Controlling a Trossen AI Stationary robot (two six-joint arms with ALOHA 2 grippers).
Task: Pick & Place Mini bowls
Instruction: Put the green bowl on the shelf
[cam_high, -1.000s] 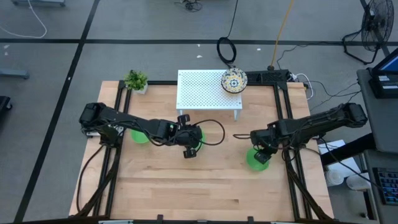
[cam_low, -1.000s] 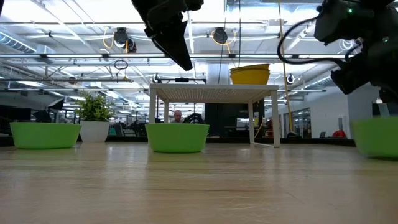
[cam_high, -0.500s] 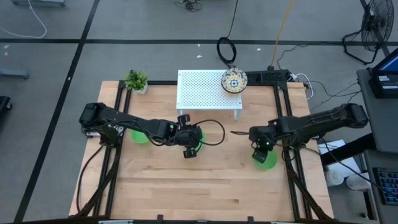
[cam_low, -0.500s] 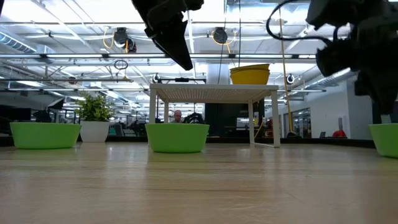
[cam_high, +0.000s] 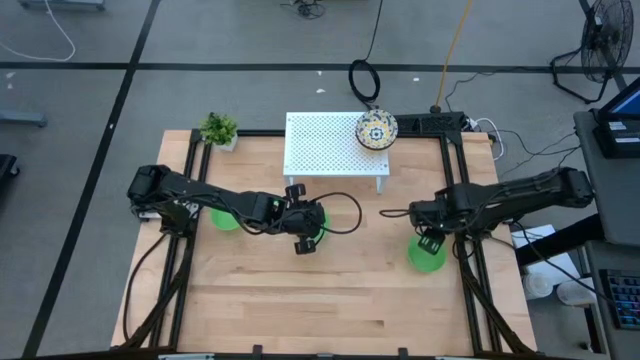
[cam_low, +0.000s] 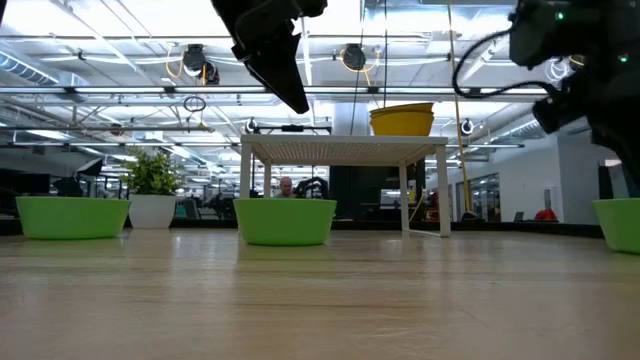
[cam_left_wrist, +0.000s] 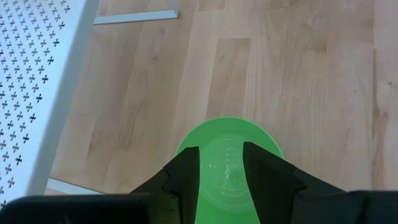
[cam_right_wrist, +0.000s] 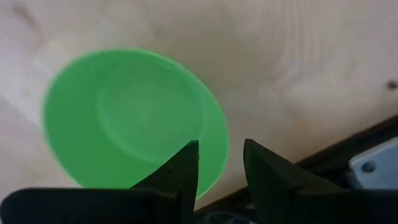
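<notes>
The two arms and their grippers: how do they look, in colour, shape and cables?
Both arms are black and jointed. The left arm and the right arm each carry a thin black cable that loops out near the wrist. The left gripper and the right gripper each end in two dark, wedge-shaped fingers.

A plain green mini bowl (cam_left_wrist: 228, 155) sits low in the centre of the frame on the pale wooden desk (cam_left_wrist: 298, 74). The left gripper (cam_left_wrist: 221, 171) hangs above it, its two dark fingers (cam_left_wrist: 186, 174) parted with the bowl's inside showing between them. The white perforated rack (cam_left_wrist: 37, 81) fills the upper left.
</notes>
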